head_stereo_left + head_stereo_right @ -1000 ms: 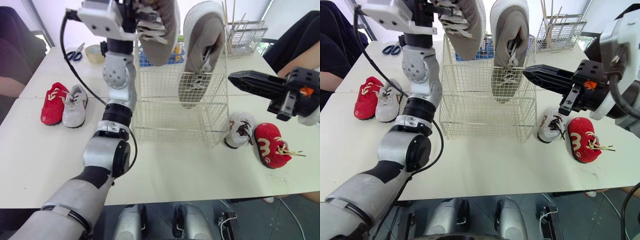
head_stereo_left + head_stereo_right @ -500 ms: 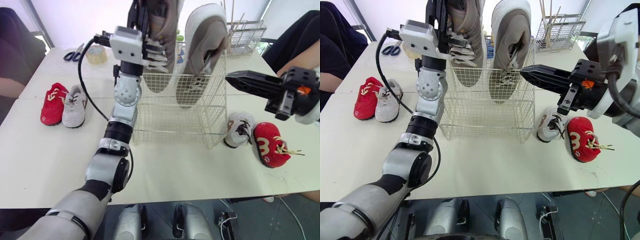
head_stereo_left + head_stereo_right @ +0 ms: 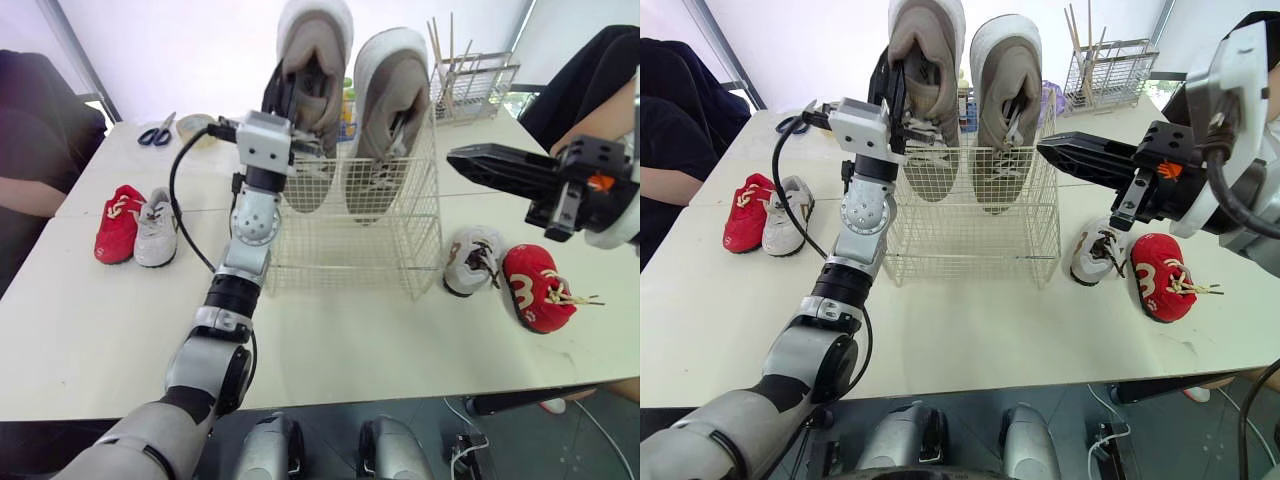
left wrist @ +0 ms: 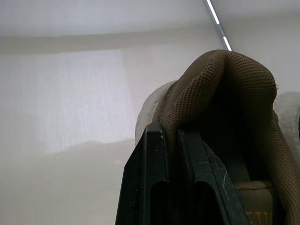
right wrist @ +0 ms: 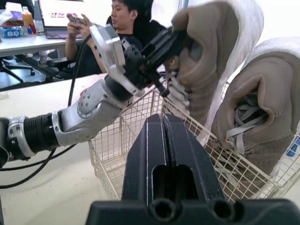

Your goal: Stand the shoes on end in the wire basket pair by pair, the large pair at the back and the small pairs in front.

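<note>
Head view: the left large shoe (image 3: 312, 110) and right large shoe (image 3: 388, 120) stand toe-down in the wire basket (image 3: 345, 245), the left gripper (image 3: 281, 95) pinching the left one's heel collar; the right gripper (image 3: 456, 158), pressed together, hovers above a small white shoe (image 3: 470, 260) and small red shoe (image 3: 535, 290) beside the basket; another small pair (image 3: 125, 215) lies far left, near scissors (image 3: 157, 132). Left wrist view: fingers (image 4: 145, 187) clamp the brown collar; most of the shoe is cut off. Right wrist view: closed fingers (image 5: 150, 150) hide part of the basket; a person (image 5: 126, 16) sits behind.

Your left arm is stretched forward and up, forearm close to level, and its end effector (image 3: 892, 85) is clamped on the heel collar of the large shoe (image 3: 928, 45). Your right arm reaches in from the right. Its end effector (image 3: 1065, 155) is level, fingers pressed together, holding nothing.
</note>
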You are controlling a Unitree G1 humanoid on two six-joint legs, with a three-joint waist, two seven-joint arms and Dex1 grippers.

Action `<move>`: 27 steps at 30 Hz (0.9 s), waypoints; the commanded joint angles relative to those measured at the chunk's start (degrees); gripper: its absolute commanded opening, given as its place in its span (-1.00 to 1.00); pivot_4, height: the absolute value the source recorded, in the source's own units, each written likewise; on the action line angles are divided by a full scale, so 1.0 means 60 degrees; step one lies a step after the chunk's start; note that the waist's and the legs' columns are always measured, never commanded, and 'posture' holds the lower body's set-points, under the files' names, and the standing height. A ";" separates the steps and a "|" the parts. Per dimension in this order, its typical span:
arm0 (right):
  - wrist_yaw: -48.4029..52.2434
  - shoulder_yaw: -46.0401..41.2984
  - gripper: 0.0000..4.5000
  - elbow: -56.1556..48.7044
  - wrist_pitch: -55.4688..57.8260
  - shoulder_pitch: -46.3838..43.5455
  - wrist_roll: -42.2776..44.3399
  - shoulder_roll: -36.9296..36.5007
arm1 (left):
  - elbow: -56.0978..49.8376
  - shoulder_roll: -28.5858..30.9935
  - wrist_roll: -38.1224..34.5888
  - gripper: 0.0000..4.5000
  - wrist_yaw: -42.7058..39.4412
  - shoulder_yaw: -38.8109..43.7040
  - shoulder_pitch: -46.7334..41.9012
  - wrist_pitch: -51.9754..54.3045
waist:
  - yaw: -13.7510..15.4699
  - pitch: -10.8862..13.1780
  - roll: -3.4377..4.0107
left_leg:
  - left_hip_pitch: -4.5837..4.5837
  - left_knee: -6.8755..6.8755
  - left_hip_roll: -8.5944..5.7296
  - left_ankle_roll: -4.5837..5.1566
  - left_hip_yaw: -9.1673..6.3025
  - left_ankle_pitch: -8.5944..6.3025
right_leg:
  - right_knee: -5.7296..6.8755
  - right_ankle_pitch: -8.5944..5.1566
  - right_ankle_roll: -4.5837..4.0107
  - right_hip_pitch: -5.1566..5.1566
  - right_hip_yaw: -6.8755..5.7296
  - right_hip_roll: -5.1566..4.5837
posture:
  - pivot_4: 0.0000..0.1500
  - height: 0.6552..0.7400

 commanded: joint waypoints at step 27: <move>0.0674 0.0678 -1.00 0.0449 -0.0384 -0.0757 -0.0505 0.0217 | -0.4436 0.1136 -0.2581 0.97 -0.2861 0.0174 0.3147 0.2709 | 0.0007 0.0032 -0.0071 | -0.0200 -0.0001 -0.0006 0.0040 -0.0005 -0.0021 | -0.0100 0.0035 0.0012 -0.0137 -0.0006 -0.0003 | 1.00 1.00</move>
